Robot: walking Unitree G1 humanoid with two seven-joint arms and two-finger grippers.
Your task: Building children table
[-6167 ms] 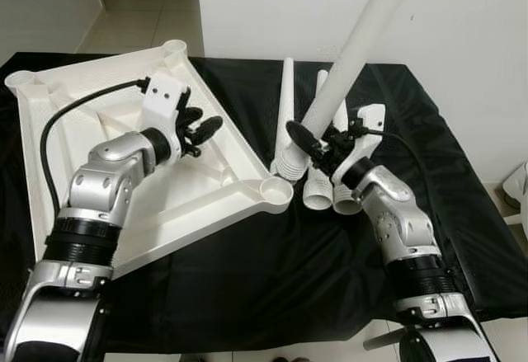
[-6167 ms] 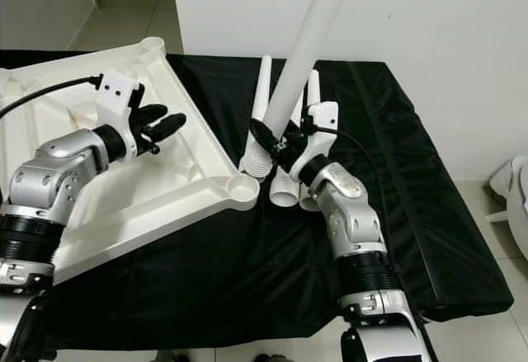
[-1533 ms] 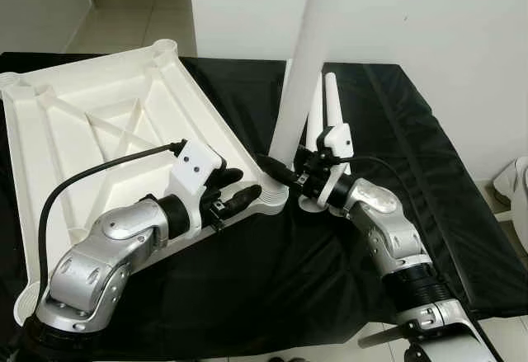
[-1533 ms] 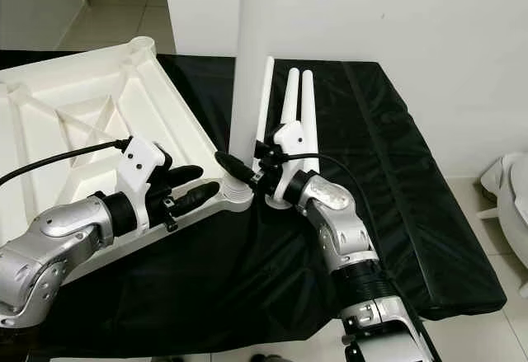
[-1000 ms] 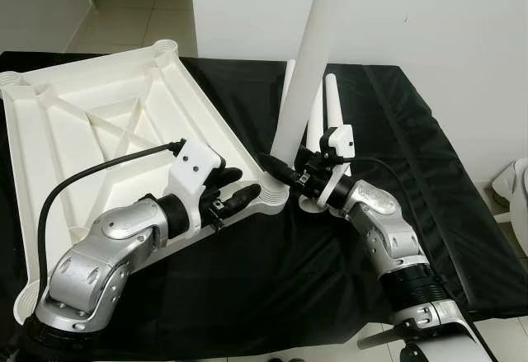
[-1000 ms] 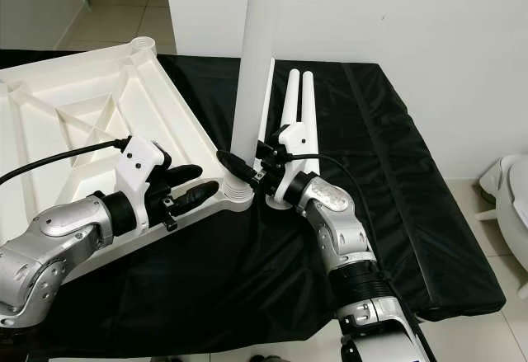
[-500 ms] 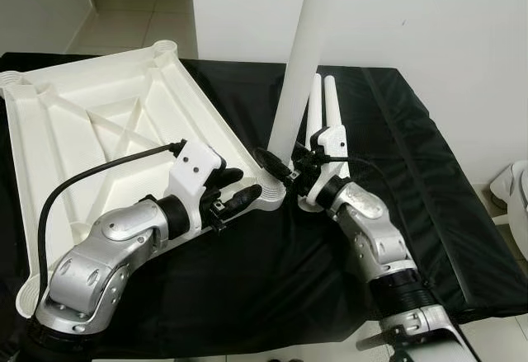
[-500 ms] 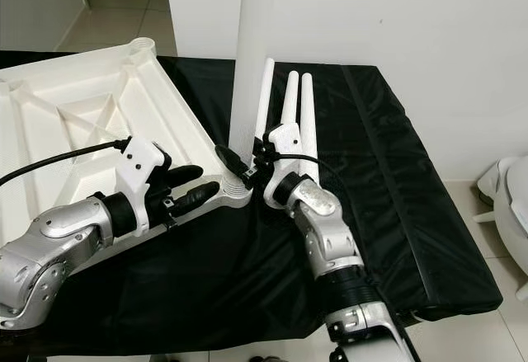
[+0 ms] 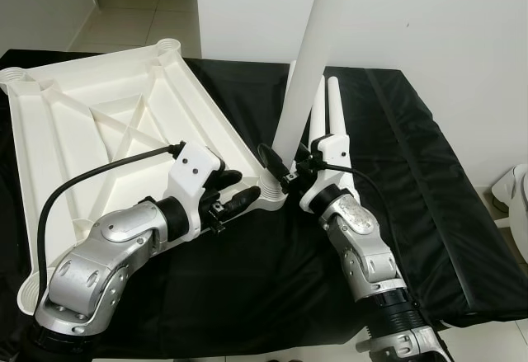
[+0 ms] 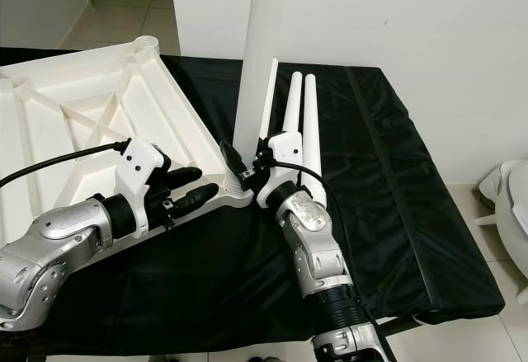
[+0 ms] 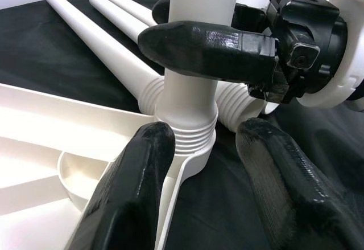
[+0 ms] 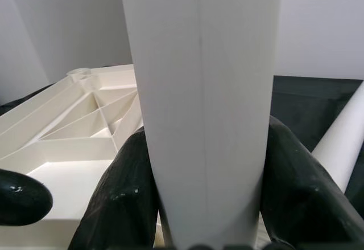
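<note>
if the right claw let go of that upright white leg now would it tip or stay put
It would probably tip. The upright leg is tall and leaning, with only its ribbed end at the tabletop's corner socket; it does not look fully seated. It looks stiff, likely light hollow plastic, so the right claw could right it easily.

A plain indoor room, likely in a home: bare white walls (image 9: 429,16), pale tiled floor (image 9: 140,7) running into a passage, and a low tabletop (image 9: 412,156) draped in black cloth.
</note>
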